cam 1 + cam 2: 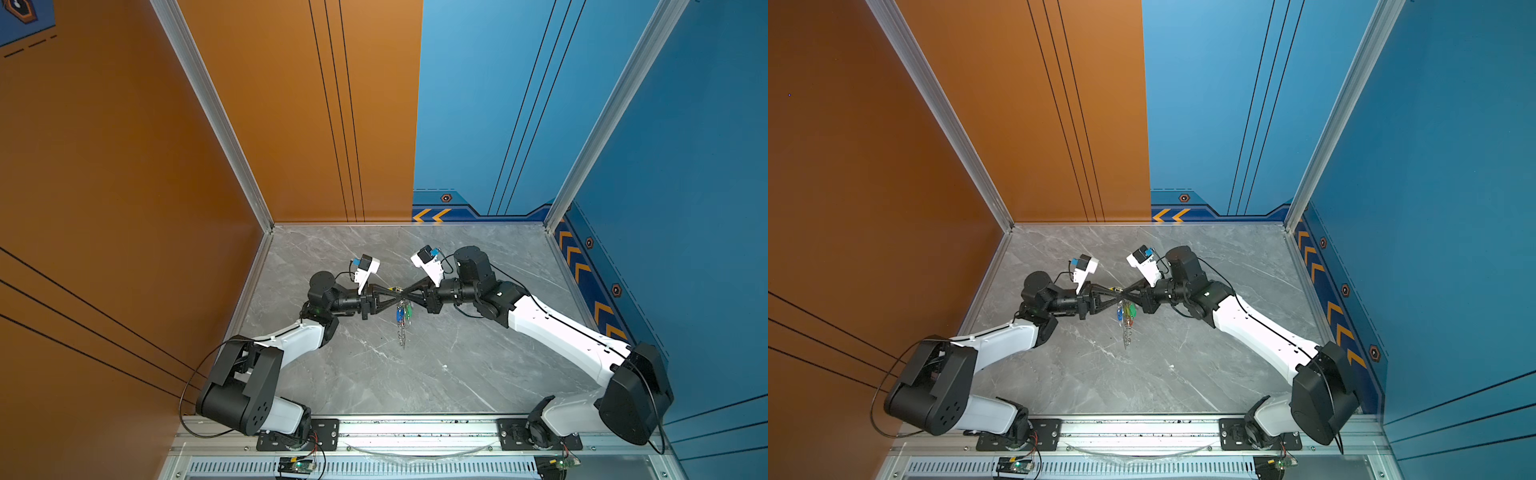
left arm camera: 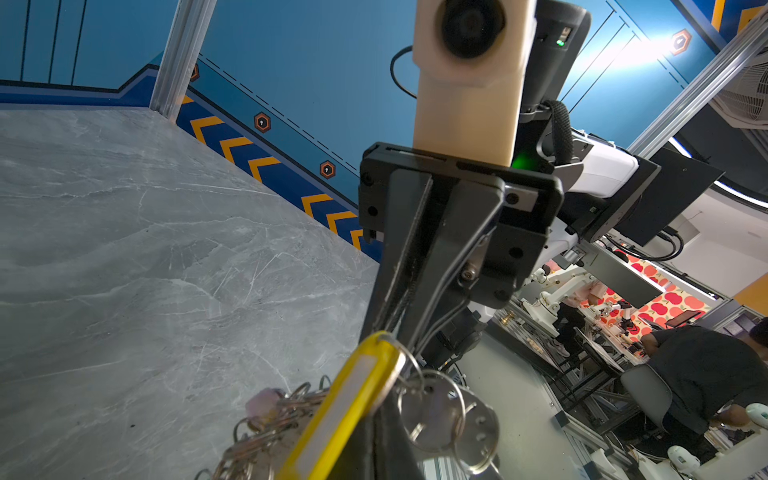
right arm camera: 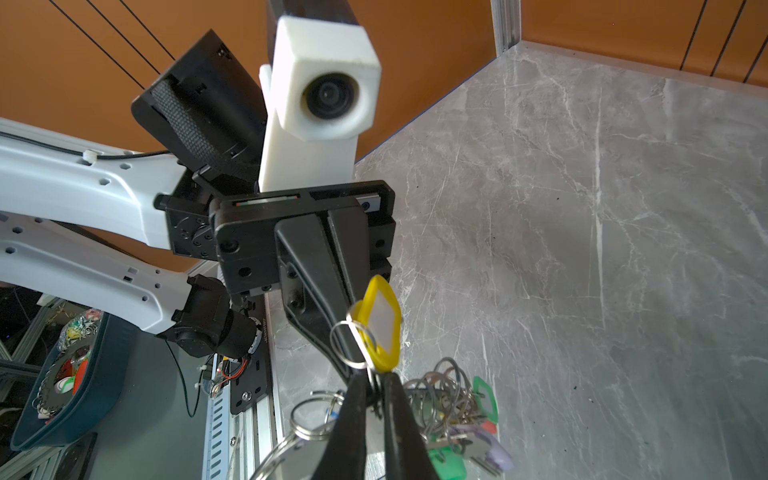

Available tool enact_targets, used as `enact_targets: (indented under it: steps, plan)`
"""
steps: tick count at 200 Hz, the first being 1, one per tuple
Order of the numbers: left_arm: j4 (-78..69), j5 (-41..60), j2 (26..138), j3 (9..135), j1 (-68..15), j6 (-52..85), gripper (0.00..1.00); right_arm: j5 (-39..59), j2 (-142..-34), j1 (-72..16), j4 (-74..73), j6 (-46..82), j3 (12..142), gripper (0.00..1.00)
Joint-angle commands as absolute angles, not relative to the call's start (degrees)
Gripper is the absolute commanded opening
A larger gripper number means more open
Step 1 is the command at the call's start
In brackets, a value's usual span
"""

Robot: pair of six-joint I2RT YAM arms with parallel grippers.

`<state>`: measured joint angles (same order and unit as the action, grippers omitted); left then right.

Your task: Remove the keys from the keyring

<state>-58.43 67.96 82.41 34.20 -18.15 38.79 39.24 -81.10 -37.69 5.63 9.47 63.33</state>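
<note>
Top views, left gripper [image 1: 395, 292]: reaches in from the left, with its jaws pressed together and its tips right at the yellow tag [image 1: 392, 288].
Top views, right gripper [image 1: 409, 293]: comes in from the right, jaws closed, and its tips cross the left gripper's just beside the yellow tag.
Top views, keys [image 1: 403, 311]: a bunch with green and blue tags, hanging directly below the yellow tag.
Top views, keyring [image 1: 402, 334]: seen edge-on as a string of silver rings, further below the yellow tag than the keys. Whether its lower end touches the table [image 1: 457, 365] cannot be told.
Left wrist, yellow tag [image 2: 349, 411]: lies along the left gripper's own dark fingers.
Left wrist, right gripper [image 2: 388, 328]: its tips meet on the ring end of the yellow tag.
Left wrist, pink tag [image 2: 261, 405]: sits among tangled split rings beside the yellow tag.
Right wrist, left gripper [image 3: 351, 353]: jaws closed, with a split ring [image 3: 337, 332] circling its tips against the yellow tag [image 3: 380, 320]. Whether it pinches the ring or the tag cannot be told.
Right wrist, right gripper [image 3: 375, 380]: clamped on the lower end of the yellow tag.
Right wrist, green tag [image 3: 484, 395]: sits with more keys and rings, near the yellow tag.
</note>
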Motion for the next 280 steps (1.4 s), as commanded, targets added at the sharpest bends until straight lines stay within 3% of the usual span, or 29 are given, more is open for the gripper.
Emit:
enact_targets:
  steps: [1, 70, 138, 280]
  plan:
    - [-61.2, 67.1, 81.8, 35.1, -18.2, 37.7, 0.00, 41.6, -81.5, -38.0, 8.1, 11.0, 64.4, 0.09]
    - [-61.2, 66.4, 81.1, 35.2, -18.0, 37.6, 0.00, 42.6, -78.2, -35.3, 4.8, 14.5, 61.8, 0.23]
    - [-61.3, 66.2, 80.8, 35.5, -18.5, 38.0, 0.00, 45.7, -79.5, -35.5, -2.2, 19.7, 60.2, 0.20]
    - [-61.3, 66.0, 79.1, 35.0, -17.1, 38.3, 0.00, 44.5, -80.2, -33.8, -1.5, 19.9, 59.2, 0.20]
